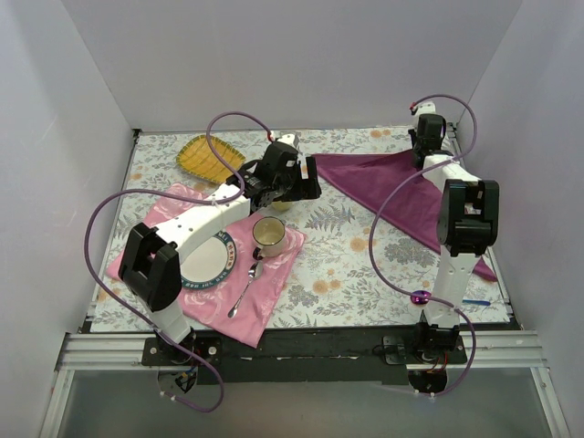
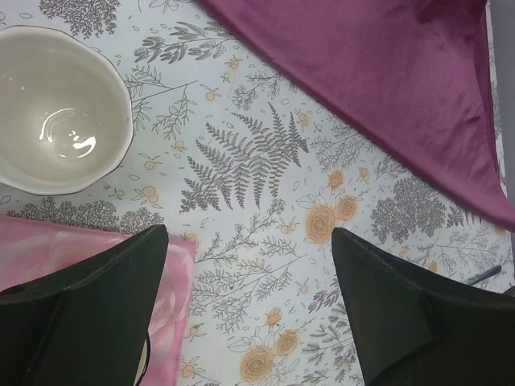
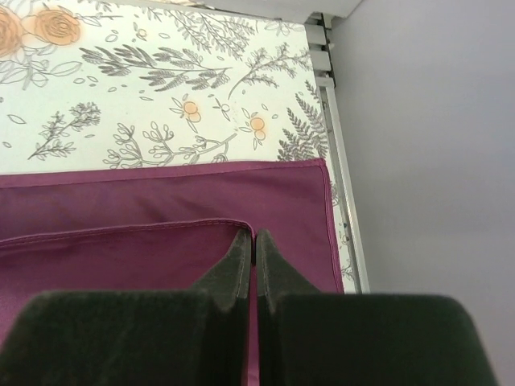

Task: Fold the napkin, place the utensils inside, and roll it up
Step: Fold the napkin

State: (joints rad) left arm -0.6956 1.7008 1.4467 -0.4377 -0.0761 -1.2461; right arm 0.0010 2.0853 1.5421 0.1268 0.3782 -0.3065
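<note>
My right gripper [image 3: 255,241] is at the far right corner of the table [image 1: 347,274]. Its fingers [image 3: 233,273] are pressed flat together on the corner of the upper layer of the napkin [image 1: 392,187]. The tips cover the corner itself, so I see only the hem running in between them. The napkin lies folded over on the right part of the table, with its lower layer flat beneath the pinched one. In my left wrist's view it is cut off by the top and right edges. My left gripper [image 2: 249,297] hangs over the bare floral table between the cup [image 1: 268,237] and the napkin, fingers [image 2: 105,297] wide apart and holding nothing. The cup is cropped at the left of that wrist view, and one of my fingers hides part of the pink placemat [image 1: 214,306]. The utensil [image 1: 475,301] lies near the front right edge of the table, with only a short stretch of blue handle showing beside my right arm. A shiny purple knob shows on the arm's other side, and I cannot tell whether that is its head.
</note>
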